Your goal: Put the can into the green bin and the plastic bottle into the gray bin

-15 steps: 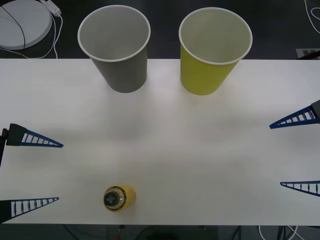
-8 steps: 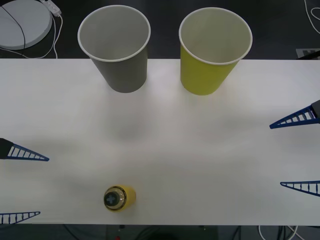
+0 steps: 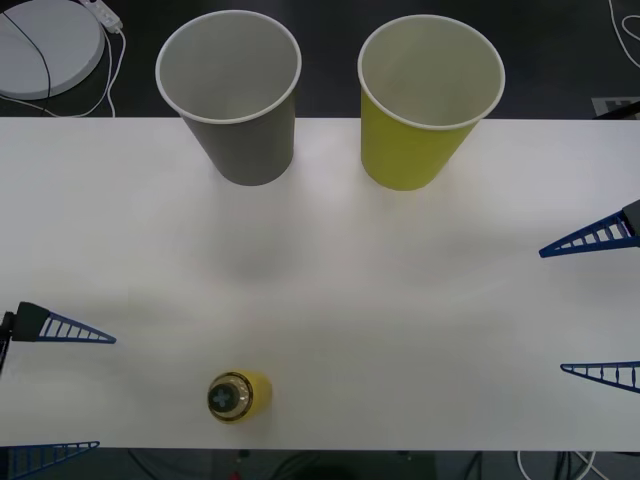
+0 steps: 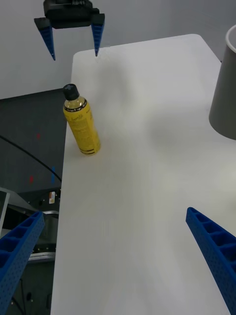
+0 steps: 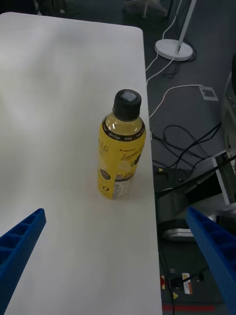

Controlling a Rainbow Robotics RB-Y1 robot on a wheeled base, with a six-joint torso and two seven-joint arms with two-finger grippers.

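We see a white tabletop over a dark floor with loose cables and a round white base, and at its far edge stand the gray bin and the green bin, side by side and apart. Near the front edge, toward the left corner, the plastic bottle stands upright, yellow with a dark cap and a label whose print we can barely read. The left gripper hangs wide open at the front left corner, the bottle just beside it, and the right gripper waits wide open at the right edge.
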